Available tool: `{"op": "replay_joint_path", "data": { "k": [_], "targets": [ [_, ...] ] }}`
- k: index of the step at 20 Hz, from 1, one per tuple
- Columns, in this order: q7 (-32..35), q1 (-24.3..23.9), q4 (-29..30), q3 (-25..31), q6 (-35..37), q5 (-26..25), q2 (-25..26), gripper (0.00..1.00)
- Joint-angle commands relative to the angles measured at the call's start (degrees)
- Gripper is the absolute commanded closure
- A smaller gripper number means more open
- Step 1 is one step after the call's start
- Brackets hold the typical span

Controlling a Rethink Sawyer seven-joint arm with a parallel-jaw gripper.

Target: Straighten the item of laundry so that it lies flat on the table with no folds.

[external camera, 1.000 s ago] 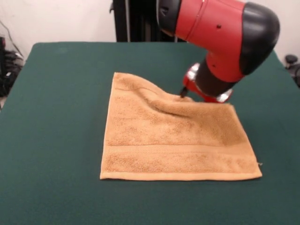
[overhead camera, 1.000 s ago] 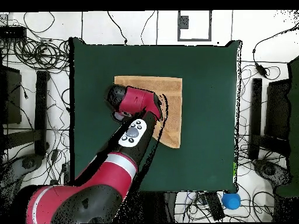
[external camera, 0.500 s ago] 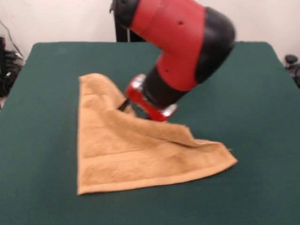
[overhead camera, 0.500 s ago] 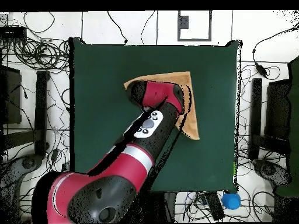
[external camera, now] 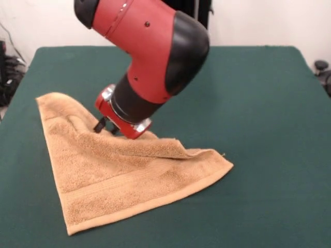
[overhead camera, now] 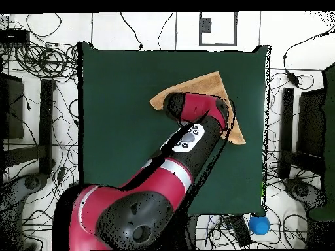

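Green cloth covers your table (external camera: 269, 103), and the towel (external camera: 108, 175) lies on it in a rough triangle, with a raised fold along its far edge. Your gripper (external camera: 105, 126) presses down at that fold; you cannot tell how its fingers stand.

No text, label, brand or number can be read in either view. The arm (external camera: 150, 46) shows red and black, with some white and silver.
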Motion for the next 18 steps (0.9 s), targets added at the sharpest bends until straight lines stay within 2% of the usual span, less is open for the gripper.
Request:
{"op": "replay_joint_path", "data": {
  "k": [1,6,12,15,18],
  "targets": [
    [7.05,-2.05,0.76,7.08,-4.39,-0.2,-0.57,1.0],
    [2.78,-5.64,3.08,14.4,-3.93,1.83,-3.24,1.0],
    [3.03,-6.84,5.38,18.2,-4.83,1.43,-5.65,1.0],
    [1.44,-11.12,11.77,27.08,6.5,7.69,-10.91,1.0],
    [0.19,-14.84,20.37,34.31,11.04,12.58,-15.51,1.0]
  ]
}}
